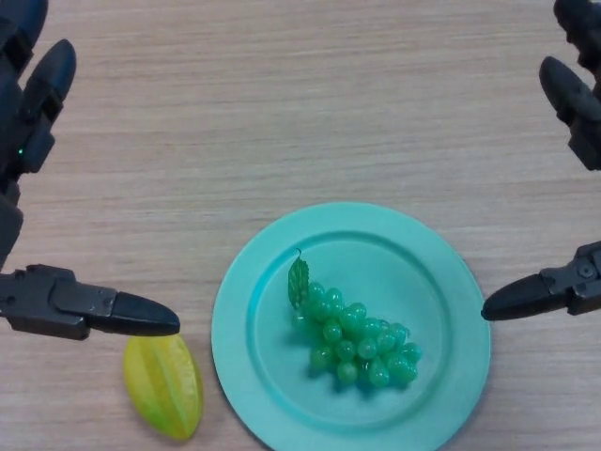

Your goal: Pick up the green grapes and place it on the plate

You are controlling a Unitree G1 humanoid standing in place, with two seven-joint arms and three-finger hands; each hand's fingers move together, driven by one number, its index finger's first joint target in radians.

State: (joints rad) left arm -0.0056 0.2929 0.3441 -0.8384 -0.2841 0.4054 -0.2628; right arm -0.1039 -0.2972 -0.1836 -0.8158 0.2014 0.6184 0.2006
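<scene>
A bunch of green grapes (362, 338) with a small leaf lies inside the round teal plate (272, 282) at the lower middle of the head view. My left hand (38, 122) shows at the left edge with straight fingers, its thumb reaching over the table just above a yellow fruit. At the right edge my right hand (573, 94) is open too, its thumb pointing toward the plate's right rim without touching it. Neither hand holds anything.
A yellow star fruit (164, 385) lies on the wooden table (282, 113) just left of the plate, below my left thumb.
</scene>
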